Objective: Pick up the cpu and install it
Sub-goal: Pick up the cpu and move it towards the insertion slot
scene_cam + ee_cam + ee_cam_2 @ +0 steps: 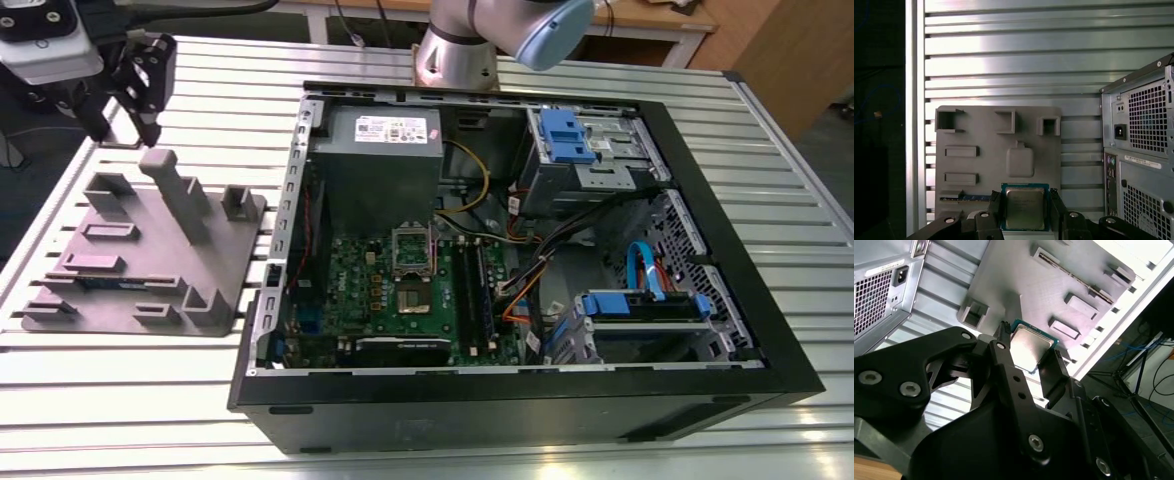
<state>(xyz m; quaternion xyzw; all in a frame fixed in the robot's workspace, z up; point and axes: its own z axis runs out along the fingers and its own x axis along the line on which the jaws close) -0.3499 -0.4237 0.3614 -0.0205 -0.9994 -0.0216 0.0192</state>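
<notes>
Up close in the first wrist view, the black pincer [1025, 200] is shut on the cpu [1025, 209]. One of its fingers [995, 210] presses on each side of the little square chip, and the chip's pale silver top faces the camera. In the second wrist view the cpu [1030, 349] sits tilted between the same two fingers, up in the air above the gray tray [1054, 285]. The gray tray [984, 130] lies flat below the chip, with small raised blocks and open pockets on it. A thin dark blue stick [966, 198] lies in a slot of the tray, close to the chip. The tray rests on the silver ribbed bench [1004, 50]. In the exterior view the pincer [124, 135] hangs over the far end of the gray tray [147, 260]. The open computer case [534, 400] stands just beside the tray, on the exterior view's right of it. Inside the case lies the green board [400, 290].
</notes>
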